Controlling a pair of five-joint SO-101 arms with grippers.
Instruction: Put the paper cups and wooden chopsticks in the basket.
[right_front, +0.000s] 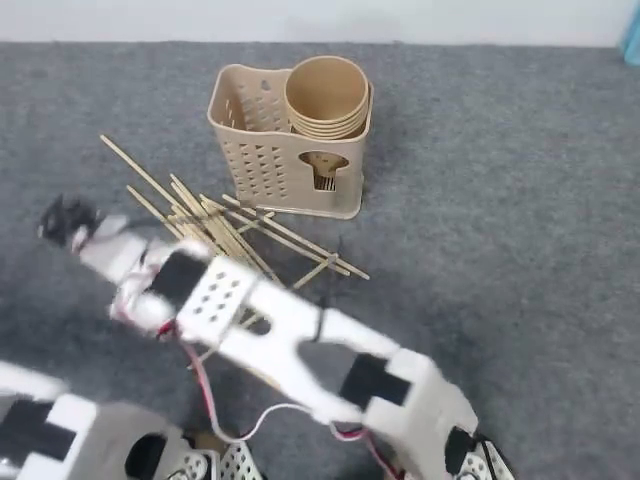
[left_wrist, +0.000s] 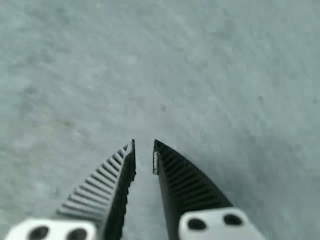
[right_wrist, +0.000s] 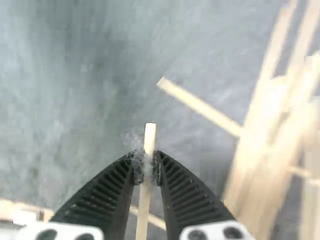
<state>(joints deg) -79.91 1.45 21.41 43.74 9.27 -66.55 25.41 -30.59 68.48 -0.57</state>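
While my right hand (right_wrist: 145, 159) pinches one chopstick (right_wrist: 149, 132) near the scattered chopsticks (right_front: 235, 230) on the bench (right_front: 500, 200), the paper cups (right_front: 327, 95) sit in the basket (right_front: 262, 150); my left hand (left_wrist: 143, 145), barely parted, is empty. Next, I judge: swing the chopstick over the basket's free compartment.

The left claw (left_wrist: 144, 146) hangs over the grey, felt-like counter (left_wrist: 210, 65), seen from just behind and above. Its two black fingers (left_wrist: 114, 186), ribbed along their inner faces, taper to points that stand a narrow gap apart, and the grey surface shows through that gap. Each finger is fixed at its base to a white mount (left_wrist: 220, 222) with two dark screw holes
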